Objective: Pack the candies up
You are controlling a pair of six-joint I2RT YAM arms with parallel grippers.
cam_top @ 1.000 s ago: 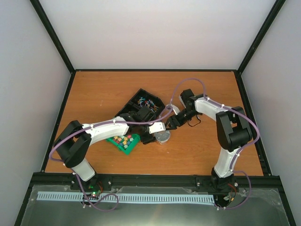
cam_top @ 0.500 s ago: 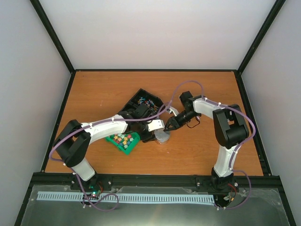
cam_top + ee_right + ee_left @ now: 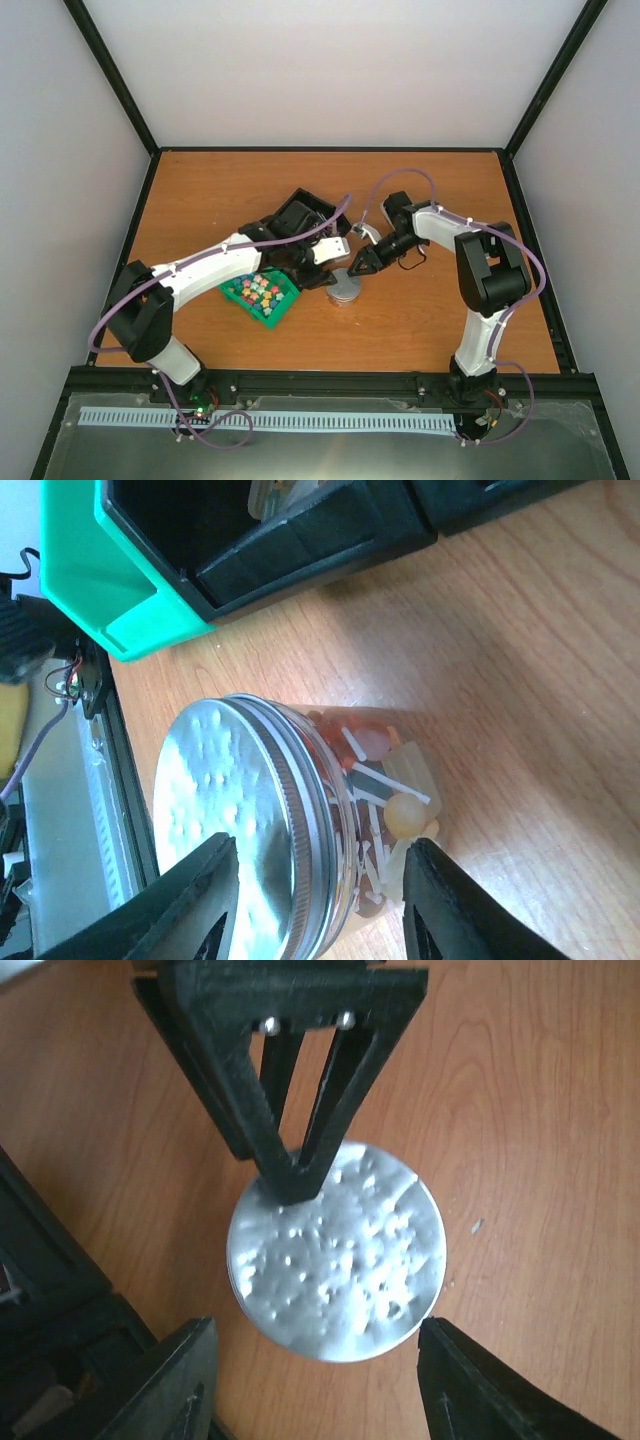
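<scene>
Straddling dimpled round metal lid [image 3: 335,1250] | left fingers [image 3: 180,1380] apart | right fingers [image 3: 265,1110] parted at rim | candies [image 3: 404,814] in jar [image 3: 372,730]

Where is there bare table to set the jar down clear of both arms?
Bare: the far strip of table behind the black bin, and the near patch between jar and right arm. Crowded: the centre, where bin, green tray, jar, left tool and right tool bunch together.
</scene>
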